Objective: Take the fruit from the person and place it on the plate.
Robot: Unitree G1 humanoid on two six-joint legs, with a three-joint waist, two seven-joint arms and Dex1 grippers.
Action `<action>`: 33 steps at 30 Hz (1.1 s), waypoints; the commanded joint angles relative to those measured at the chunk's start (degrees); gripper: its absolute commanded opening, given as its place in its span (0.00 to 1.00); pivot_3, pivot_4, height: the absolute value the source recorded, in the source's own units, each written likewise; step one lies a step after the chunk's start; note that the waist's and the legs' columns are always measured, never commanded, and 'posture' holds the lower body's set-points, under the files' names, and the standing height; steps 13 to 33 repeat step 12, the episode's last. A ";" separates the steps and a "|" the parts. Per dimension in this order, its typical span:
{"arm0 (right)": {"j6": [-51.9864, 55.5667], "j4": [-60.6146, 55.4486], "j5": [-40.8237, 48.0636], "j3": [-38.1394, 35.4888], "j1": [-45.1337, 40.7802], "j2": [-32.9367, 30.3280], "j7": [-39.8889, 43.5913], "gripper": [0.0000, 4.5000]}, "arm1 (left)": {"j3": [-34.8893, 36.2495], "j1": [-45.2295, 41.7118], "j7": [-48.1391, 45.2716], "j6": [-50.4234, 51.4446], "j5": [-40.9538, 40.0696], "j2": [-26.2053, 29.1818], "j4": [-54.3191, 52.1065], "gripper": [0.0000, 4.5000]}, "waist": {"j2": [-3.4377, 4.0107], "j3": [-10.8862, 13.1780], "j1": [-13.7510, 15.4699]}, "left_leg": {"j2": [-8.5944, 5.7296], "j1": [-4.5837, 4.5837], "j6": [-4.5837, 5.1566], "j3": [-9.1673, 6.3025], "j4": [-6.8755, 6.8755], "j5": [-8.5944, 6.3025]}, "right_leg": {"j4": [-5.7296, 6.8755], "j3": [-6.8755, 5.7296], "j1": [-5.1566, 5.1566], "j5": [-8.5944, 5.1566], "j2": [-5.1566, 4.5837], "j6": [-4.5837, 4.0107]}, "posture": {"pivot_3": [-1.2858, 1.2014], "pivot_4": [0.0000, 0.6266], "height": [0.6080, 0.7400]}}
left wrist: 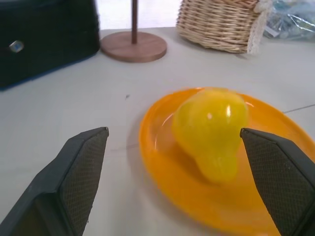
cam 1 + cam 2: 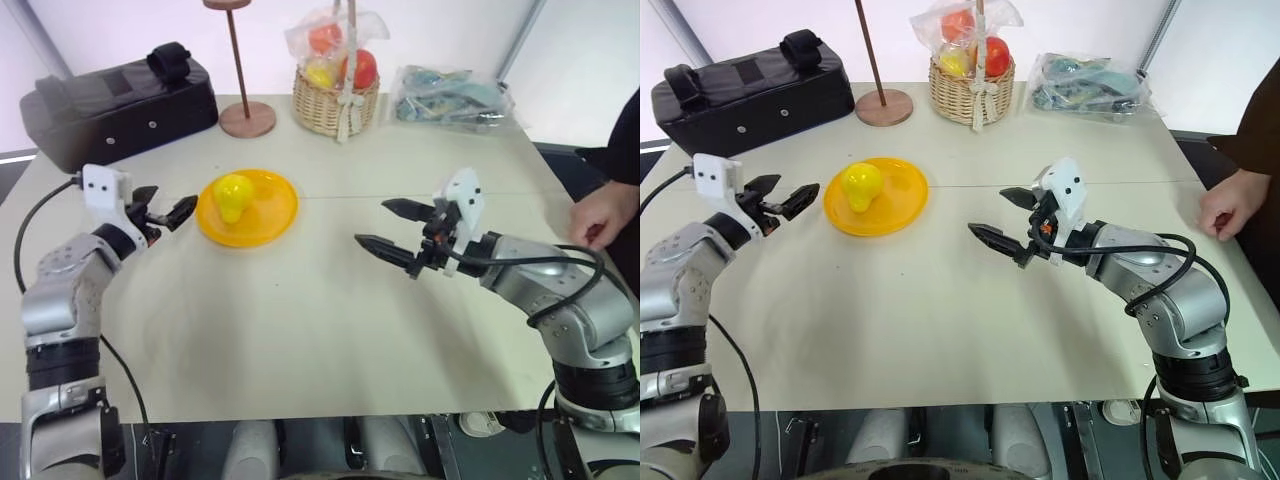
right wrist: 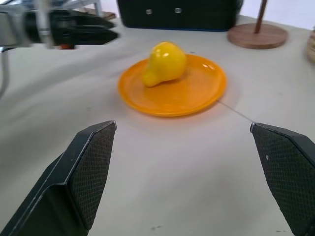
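Both pincers gape empty. Head view: my left pincer point(image 2: 168, 213) hovers just beside the plate point(image 2: 275, 222), where the pear point(image 2: 232, 196) lies; my right pincer point(image 2: 394, 232) waits over the counter point(image 2: 300, 320). Left wrist view: fingers point(image 1: 78, 172) flank the pear without touching, so I judge delivery complete.

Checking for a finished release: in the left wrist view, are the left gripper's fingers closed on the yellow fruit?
No. The fruit lies on the plate, while the left gripper stands open, short of it.
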 commanded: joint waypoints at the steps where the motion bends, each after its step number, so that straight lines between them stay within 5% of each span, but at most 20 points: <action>1: -4.23 3.04 -3.01 -0.95 -2.08 1.68 -0.89 1.00 | 6.27 4.33 1.16 2.93 -5.14 0.98 -9.32 1.00 | 0.00 0.00 -0.03 | 0.00 0.00 0.00 0.01 0.00 0.00 | 0.00 0.01 0.00 0.00 -0.01 0.00 | 0.52 0.24 1.00; 12: -12.25 14.34 -9.24 -1.01 -3.71 7.54 -1.36 1.00 | 13.00 17.69 7.44 4.77 -9.81 -2.24 -20.28 1.00 | -0.01 -0.01 -0.07 | -0.01 0.02 0.00 0.01 -0.01 0.00 | 0.00 0.01 0.00 0.00 -0.01 -0.01 | 0.52 0.24 1.00; 33: -12.25 14.34 -9.24 -1.01 -3.71 7.54 -1.36 1.00 | 13.00 17.69 7.44 4.77 -9.81 -2.24 -20.28 1.00 | -0.01 -0.01 -0.07 | -0.01 0.02 0.00 0.01 -0.01 0.00 | 0.00 0.01 0.00 0.00 -0.01 -0.01 | 0.52 0.24 1.00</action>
